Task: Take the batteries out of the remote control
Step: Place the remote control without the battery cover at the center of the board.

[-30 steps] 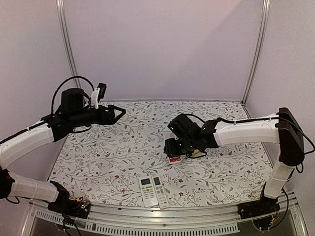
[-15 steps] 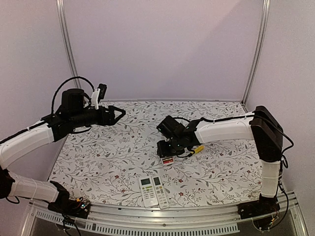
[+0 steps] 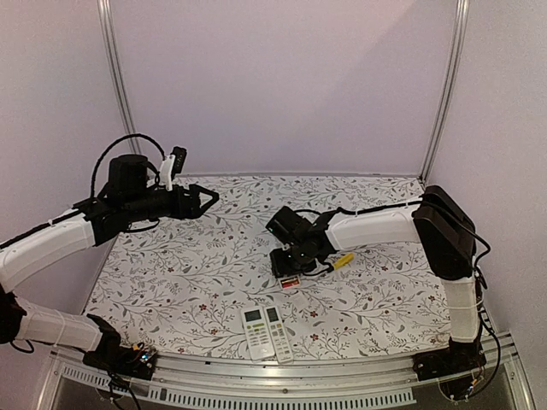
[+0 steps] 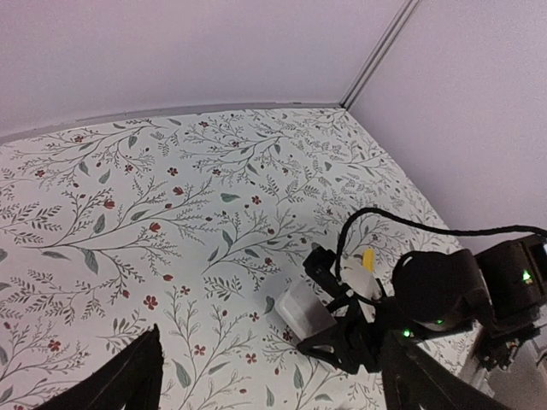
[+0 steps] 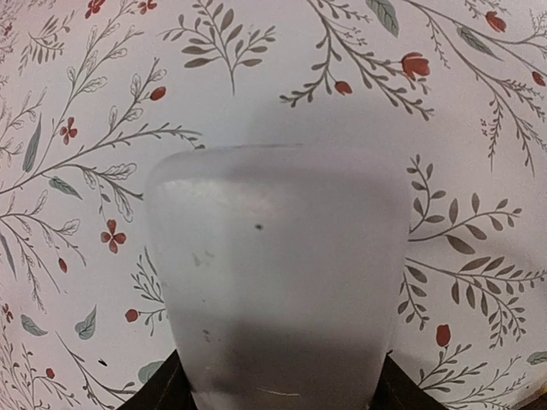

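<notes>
My right gripper (image 3: 287,259) is shut on a white-grey remote control (image 5: 273,273) and holds it low over the middle of the table. The remote's smooth rounded end fills the right wrist view, with my dark fingers (image 5: 158,389) at its sides. In the top view a red-and-white patch (image 3: 291,280) shows at the remote's near end, probably red-orange batteries; no single cell can be made out. The left wrist view shows the remote (image 4: 306,313) in the right gripper (image 4: 346,337) from afar. My left gripper (image 3: 208,197) is open and empty, raised at the far left.
A yellow-handled screwdriver (image 3: 343,260) lies just right of the right gripper and also shows in the left wrist view (image 4: 367,259). Two more white remotes (image 3: 255,331) (image 3: 278,330) lie side by side near the front edge. The floral table (image 3: 197,273) is walled at the back and sides.
My right gripper has moved left, carrying the remote with it, and the right arm has stretched out further. The left arm has not moved.
</notes>
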### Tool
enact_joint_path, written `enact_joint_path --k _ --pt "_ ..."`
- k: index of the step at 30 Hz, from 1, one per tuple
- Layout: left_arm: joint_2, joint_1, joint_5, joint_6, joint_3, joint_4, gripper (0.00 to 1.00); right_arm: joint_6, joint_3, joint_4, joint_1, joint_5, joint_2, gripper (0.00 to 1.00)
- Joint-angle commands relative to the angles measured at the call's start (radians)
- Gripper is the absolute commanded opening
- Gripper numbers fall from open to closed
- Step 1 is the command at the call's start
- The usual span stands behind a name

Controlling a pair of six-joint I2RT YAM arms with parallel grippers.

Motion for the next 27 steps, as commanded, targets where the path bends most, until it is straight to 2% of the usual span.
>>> enact_joint_path --k 1,12,22,27 --pt "0.004 0.01 0.004 0.011 0.019 -0.019 0.88 0.011 -0.019 -0.017 -0.004 -0.023 0.01 0.47" --pt "0.0 0.009 0.003 0.011 0.019 -0.018 0.88 0.063 -0.131 -0.011 0.024 -0.055 -0.051 0.47" --pt "0.005 0.008 0.004 0.01 0.019 -0.019 0.88 0.114 -0.15 -0.032 0.042 -0.046 -0.068 0.49" --pt "0.006 0.01 0.004 0.01 0.019 -0.019 0.88 0.123 -0.15 -0.038 0.043 -0.041 -0.075 0.6"
